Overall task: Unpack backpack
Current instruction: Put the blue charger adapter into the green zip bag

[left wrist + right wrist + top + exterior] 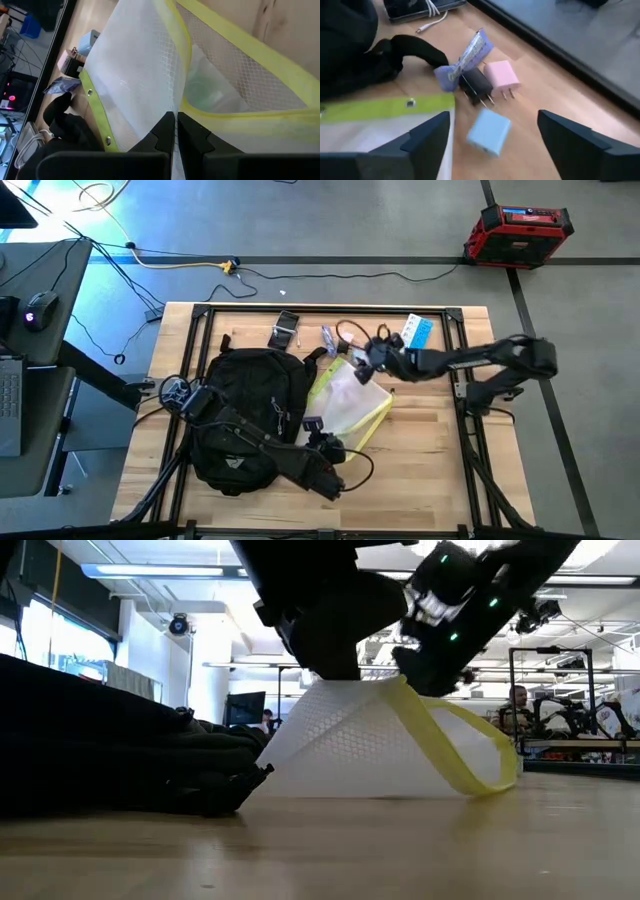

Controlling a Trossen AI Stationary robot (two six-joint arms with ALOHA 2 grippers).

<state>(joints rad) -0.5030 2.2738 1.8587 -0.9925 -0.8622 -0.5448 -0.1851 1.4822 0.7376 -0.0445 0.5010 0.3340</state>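
Note:
The black backpack [250,405] lies flat on the table's left half, and my left arm reaches across it. Next to it on the right is a translucent pouch with neon-yellow trim [352,398]. My left gripper [176,125] is shut on the pouch near its near-left corner. My right gripper [495,150] hovers open above the pouch's far end [368,362]. A light-blue charger block [490,132] shows between its fingers, touching neither. Whether the block rests on the table I cannot tell. My left gripper pinches the pouch's translucent wall [170,102] between its two fingers, beside a yellow-trimmed edge. How many layers it has I cannot tell. The fingers slant down from the table's near left. The pouch is drawn up into a peak [345,685], with its lower edge [400,790] on the table.
Beyond the pouch lie a black charger [477,87], a pink charger [502,77] and a purple wrapper [467,55]. A blue box [420,330], a coiled cable [350,332] and a white item [285,330] sit near the far edge. Bare wood [430,450] shows at the near right.

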